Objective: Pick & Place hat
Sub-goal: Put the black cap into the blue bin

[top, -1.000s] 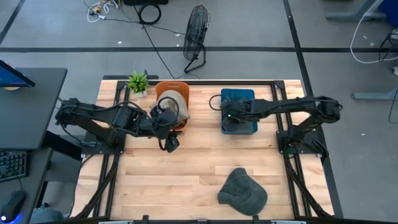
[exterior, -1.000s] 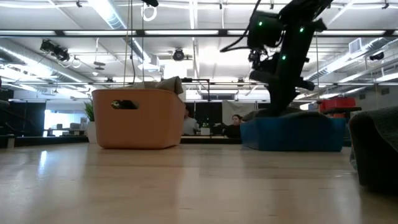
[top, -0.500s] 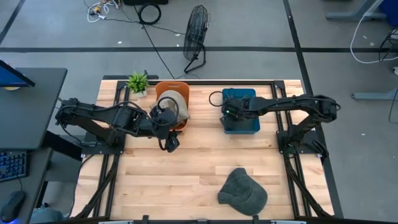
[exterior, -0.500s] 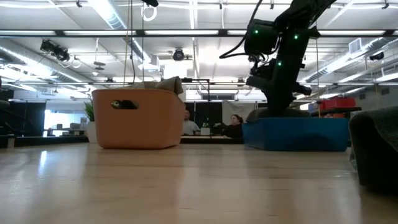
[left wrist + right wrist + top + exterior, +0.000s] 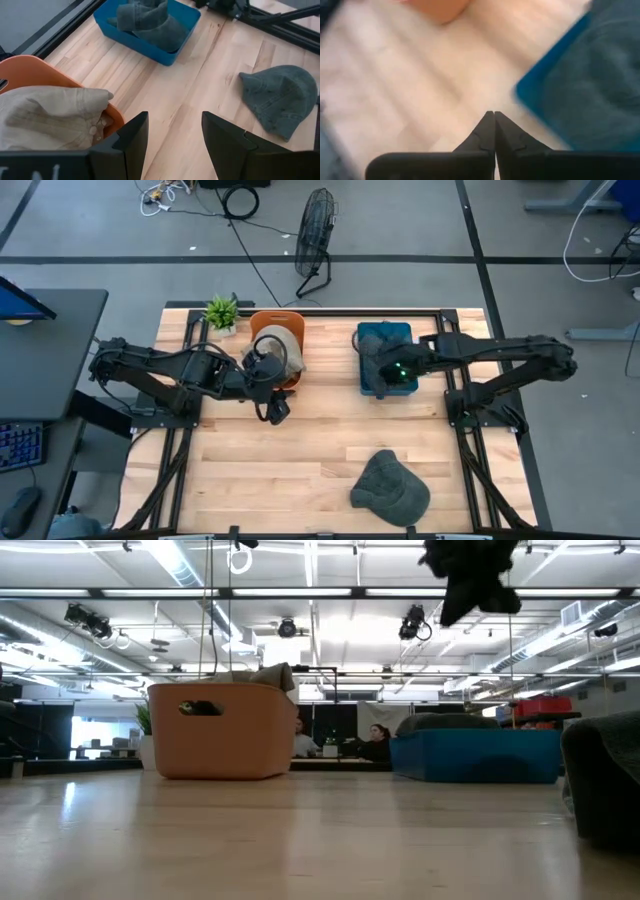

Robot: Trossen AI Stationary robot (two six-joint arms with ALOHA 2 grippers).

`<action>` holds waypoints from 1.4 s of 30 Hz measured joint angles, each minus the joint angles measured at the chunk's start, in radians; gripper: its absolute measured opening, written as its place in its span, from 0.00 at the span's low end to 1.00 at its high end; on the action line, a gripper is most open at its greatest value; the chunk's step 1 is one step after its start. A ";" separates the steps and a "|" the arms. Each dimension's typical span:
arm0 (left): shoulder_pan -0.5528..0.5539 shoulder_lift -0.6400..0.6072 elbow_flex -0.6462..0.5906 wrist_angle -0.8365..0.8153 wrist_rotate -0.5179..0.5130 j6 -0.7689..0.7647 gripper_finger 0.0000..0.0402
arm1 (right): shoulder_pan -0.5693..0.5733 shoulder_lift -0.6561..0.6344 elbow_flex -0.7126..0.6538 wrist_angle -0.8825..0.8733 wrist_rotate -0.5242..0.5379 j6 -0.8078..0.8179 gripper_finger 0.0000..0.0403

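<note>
I see the grey hat (image 5: 390,486) lying flat on the table, well apart from the blue bin (image 5: 385,358) and not yet picked. The right gripper (image 5: 494,131) hangs over that bin's near edge, fingers pressed together and apparently empty, probably because its drop there is finished. The left gripper (image 5: 172,142), parted and empty, waits beside the orange bin (image 5: 277,346).

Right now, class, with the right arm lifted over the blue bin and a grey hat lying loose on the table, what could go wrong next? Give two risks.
1. The right gripper has its jaws shut on nothing, so it would likely have to open them before it can take the grey hat lying on the wooden table.

2. The blue plastic bin already holds dark grey hats piled to its rim; another might slide out.
</note>
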 joint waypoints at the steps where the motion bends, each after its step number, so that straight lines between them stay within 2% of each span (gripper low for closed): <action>1: 0.000 0.000 0.000 -0.002 0.001 0.001 0.47 | 0.022 -0.008 0.012 -0.006 -0.026 0.012 0.00; 7: -0.009 0.000 0.000 -0.019 0.066 0.002 0.47 | 0.153 -0.016 0.061 -0.092 -0.158 0.009 0.06; 16: -0.032 0.001 0.000 -0.033 0.071 0.002 0.47 | 0.359 -0.009 0.062 -0.085 -0.243 0.046 0.29; 22: -0.032 0.001 0.000 -0.033 0.071 0.002 0.47 | 0.499 0.028 0.062 0.006 -0.285 -0.133 0.43; 25: -0.032 0.001 0.000 -0.034 0.071 0.003 0.47 | 0.581 0.070 0.062 0.133 -0.319 -0.315 0.47; 29: -0.032 0.001 0.000 -0.035 0.070 0.002 0.47 | 0.663 0.146 0.063 0.225 -0.328 -0.493 0.50; 37: -0.038 0.001 0.000 -0.034 0.071 0.002 0.47 | 0.757 0.362 0.062 0.211 -0.324 -0.601 0.51; 42: -0.038 0.001 0.000 -0.033 0.070 0.002 0.47 | 0.776 0.467 0.061 0.208 -0.302 -0.667 0.50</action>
